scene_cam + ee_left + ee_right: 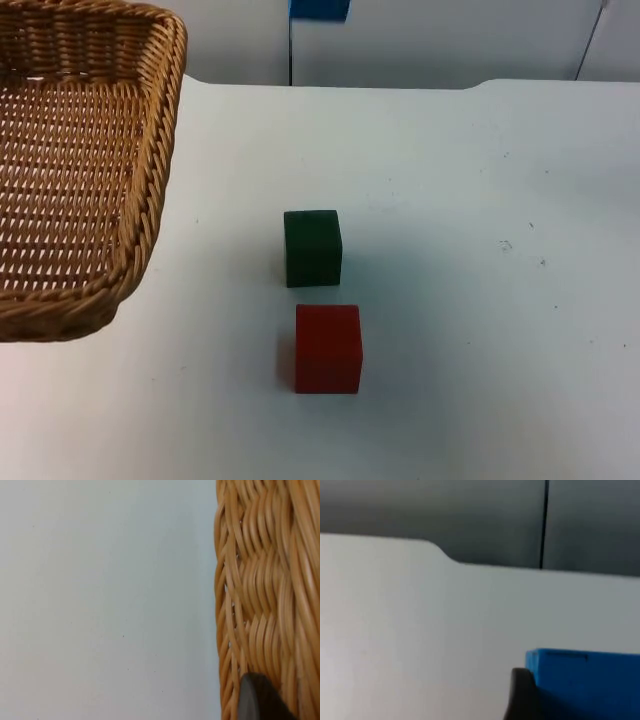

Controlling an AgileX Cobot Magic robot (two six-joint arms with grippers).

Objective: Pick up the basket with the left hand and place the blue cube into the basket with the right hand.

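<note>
2 tools: left tool [260, 700] clamps basket [80, 170]; right tool [520, 695] clamps blue cube [585, 680].

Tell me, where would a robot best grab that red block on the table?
Take the red cube by its left and right faces, coming straight down from above. Those faces are flat and parallel, with bare table beside them. The green cube stands close behind it, leaving little room for fingers there.
</note>
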